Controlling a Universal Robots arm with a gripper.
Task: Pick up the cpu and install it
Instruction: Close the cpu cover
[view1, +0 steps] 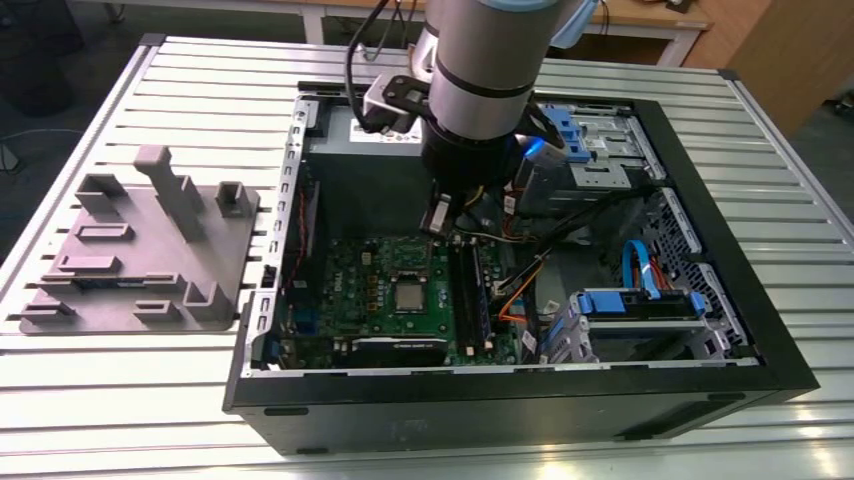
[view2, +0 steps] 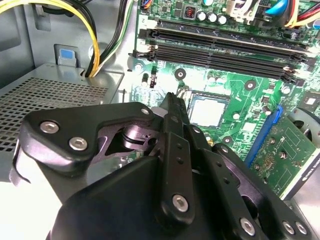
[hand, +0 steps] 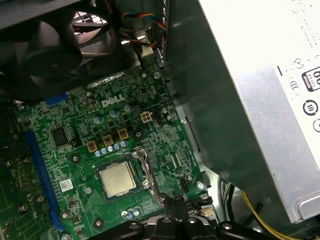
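Slatted worktop (view1: 160, 400) carries the open case (view1: 534, 405). On the board (view1: 350, 265) the cpu (view1: 404, 293) lies flat in its socket, seated by the look of it. Fingers (view2: 172, 117) are pressed together, empty, poised above the board just beside the cpu, probably because the chip is already down.

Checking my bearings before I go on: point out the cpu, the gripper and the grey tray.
cpu (hand: 117, 179): first wrist view, centre of its metal top.
gripper (view2: 171, 97): second wrist view, at its fingertips.
grey tray (view1: 150, 245): exterior view, bare base.

The cpu (hand: 118, 179) lies on the motherboard (hand: 165, 137) inside the case (view1: 534, 412)
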